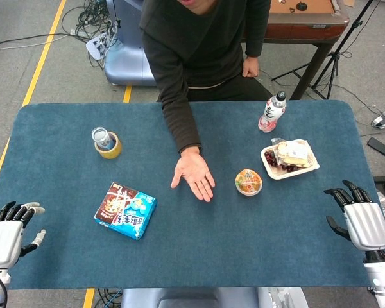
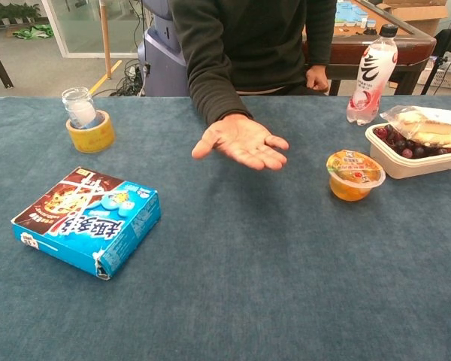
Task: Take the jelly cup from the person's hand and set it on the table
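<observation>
The orange jelly cup [image 1: 248, 181] [image 2: 354, 175] stands upright on the blue table, just right of the person's empty, palm-up hand [image 1: 194, 176] [image 2: 243, 142]. My right hand [image 1: 360, 218] hovers at the table's right edge, fingers spread and empty, well away from the cup. At the front left corner my left hand [image 1: 8, 232] is also spread with nothing in it. Neither of my hands shows in the chest view.
A blue snack box [image 1: 125, 209] lies front left. A small jar sits inside a yellow tape roll [image 1: 107, 144] at back left. A white tray of food [image 1: 289, 158] and a pink-labelled bottle [image 1: 272, 111] stand right of the cup.
</observation>
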